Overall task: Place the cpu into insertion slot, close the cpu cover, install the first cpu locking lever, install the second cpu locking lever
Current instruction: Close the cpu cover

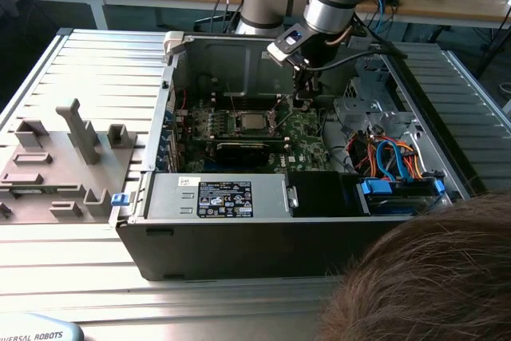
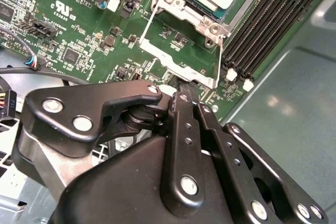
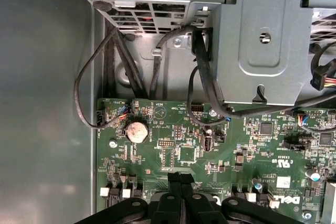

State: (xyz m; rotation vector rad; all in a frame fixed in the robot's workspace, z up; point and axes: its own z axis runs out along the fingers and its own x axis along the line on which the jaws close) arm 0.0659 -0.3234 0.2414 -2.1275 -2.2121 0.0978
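Open computer case [image 1: 239,253] on a slatted metal worktop [image 1: 80,277]. My arm reaches down into it. In the exterior view my end effector [image 1: 304,100] hangs over the green motherboard [image 1: 307,137], just to the exterior view's right of the cpu [image 1: 254,121].

In both wrist views my fingers [image 2: 184,129] are pressed together, closed. Nothing is pinched between them. In the second wrist view their tips sit at the edge of the cpu cover [image 2: 173,62], a thin silver frame standing open, off the cpu. Past it the cpu lies in the insertion slot [image 2: 176,4], its silver top bare. Long black memory slots [image 2: 273,19] run beside the slot.

In the first wrist view a coin battery [image 3: 137,129] lies on the board, and black cables [image 3: 202,77] hang from a grey drive cage [image 3: 262,35].

Blue cables [image 1: 391,157] fill the case's end at the exterior view's right. Grey fixtures [image 1: 76,129] stand on the worktop at the exterior view's left. A person's hair [image 1: 431,277] blocks the near corner.
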